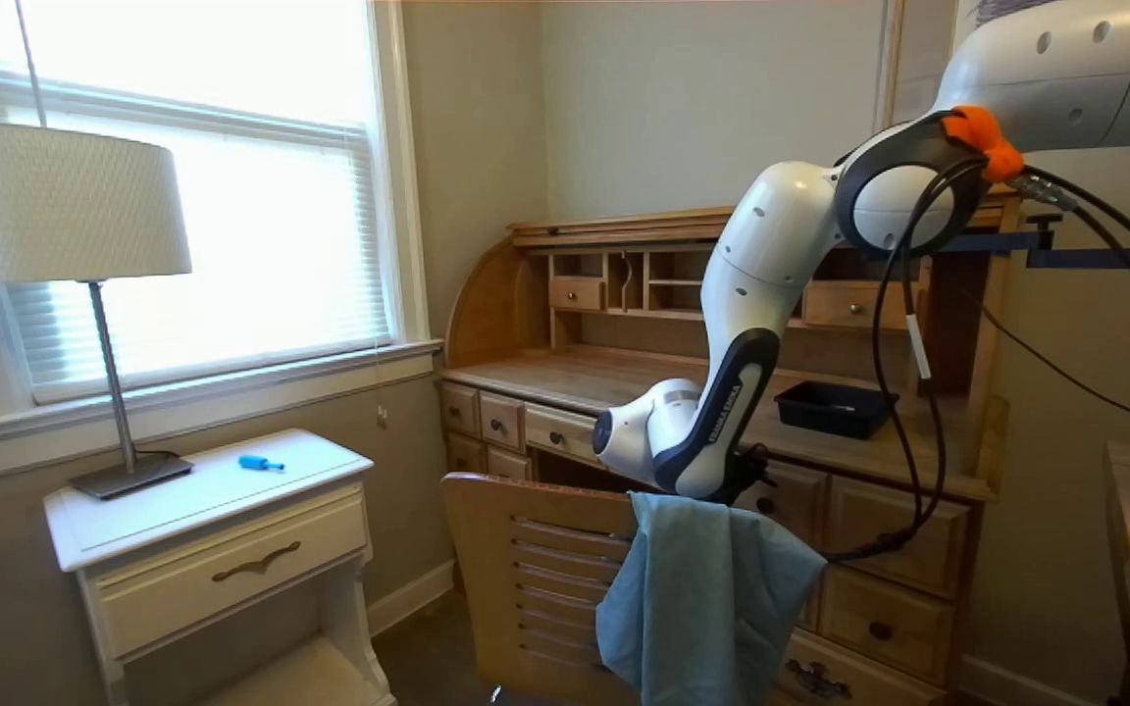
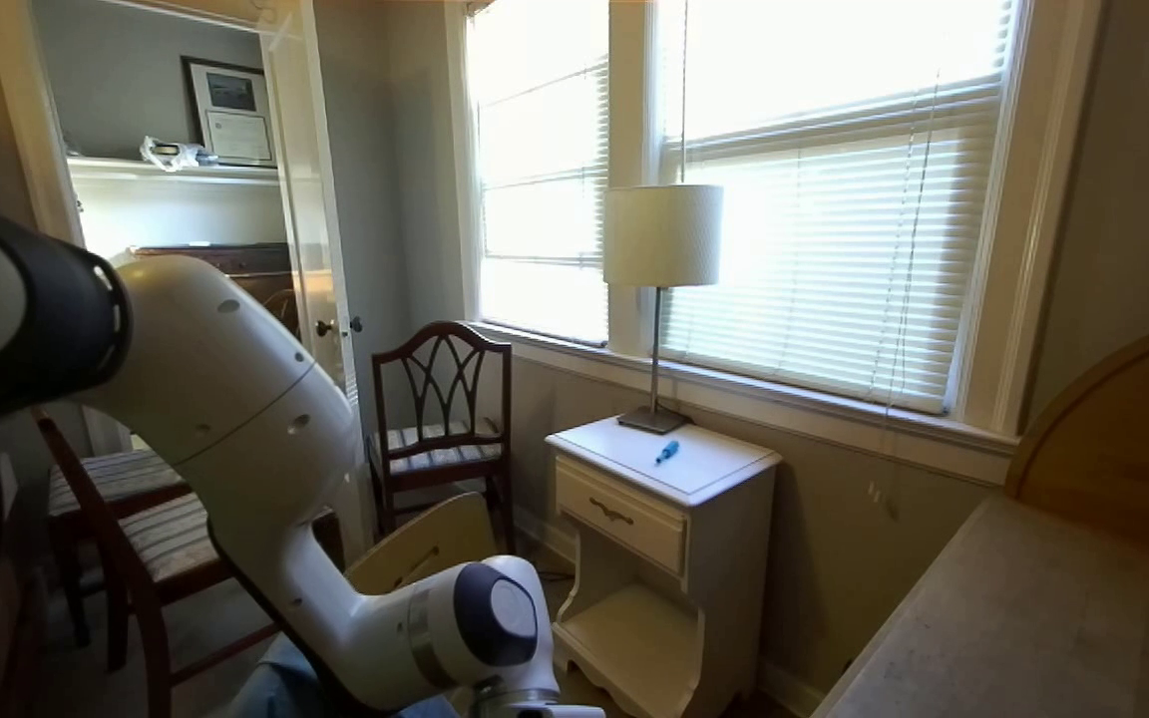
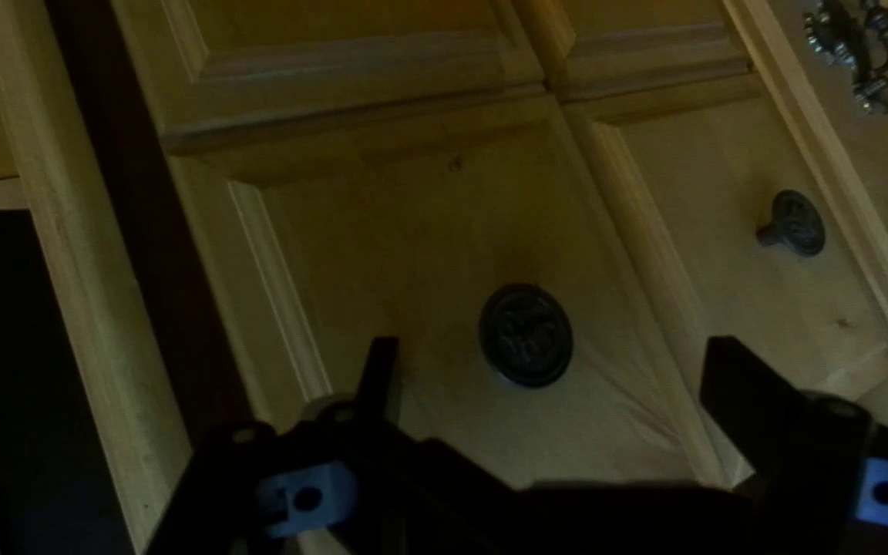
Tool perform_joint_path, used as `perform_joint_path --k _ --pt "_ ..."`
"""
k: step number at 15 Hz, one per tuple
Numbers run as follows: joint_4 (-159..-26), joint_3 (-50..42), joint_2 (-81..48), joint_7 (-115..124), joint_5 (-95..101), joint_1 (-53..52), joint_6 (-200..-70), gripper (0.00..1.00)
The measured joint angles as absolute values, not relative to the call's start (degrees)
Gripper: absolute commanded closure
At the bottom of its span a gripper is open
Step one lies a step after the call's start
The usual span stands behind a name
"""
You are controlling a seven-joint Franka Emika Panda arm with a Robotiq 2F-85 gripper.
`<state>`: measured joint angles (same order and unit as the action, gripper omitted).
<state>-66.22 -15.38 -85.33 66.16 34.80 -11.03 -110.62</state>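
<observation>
The claw [image 3: 552, 347] stands spread, its black fingers [image 3: 760, 408] well apart and pinching nothing. Ahead of it, a dark, round, embossed knob [image 3: 526, 336] projects from the square, panelled wooden drawer front [image 3: 382, 247] of a honey-coloured roll-top table [image 1: 565, 368]. In the wrist view the knob lies within the gap between the fingers; this spread appears to leave clearance on both sides of the knob's head. No contact is visible; the depth from fingers to knob cannot be judged. Below the claw's line, a dark stemmed knob [image 3: 795, 223] serves the adjoining drawer [image 3: 714, 177], and further down an ornate metal handle [image 3: 847, 51] is fitted, presumably to suit a heavier pull. Above the claw, a black rectangular tray [image 1: 835, 410] rests flat on the table, probably to keep small items together. Behind the claw, on the side away from the table, a light-blue cloth [image 1: 702, 598] hangs over a slatted wooden chair back [image 1: 488, 579], which supports it.
</observation>
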Motion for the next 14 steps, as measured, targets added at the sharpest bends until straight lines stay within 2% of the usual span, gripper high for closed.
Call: perform_joint_path --k 1,2,4,11,12,14 --pt "-66.4 -15.4 -85.3 66.0 35.0 -11.1 -110.6 0.08" --pt "-66.5 -15.4 -85.3 66.0 35.1 -11.1 -110.6 0.21" --pt "-66.6 -15.4 -85.3 65.9 35.1 -11.1 -110.6 0.39" --pt "-67.3 -15.6 -85.3 65.1 35.2 -11.1 -110.6 0.89" --pt "-67.4 -15.7 -85.3 64.9 35.3 -11.0 -110.6 0.92" --pt "-67.4 -15.7 -85.3 64.2 35.4 -11.0 -110.7 0.92"
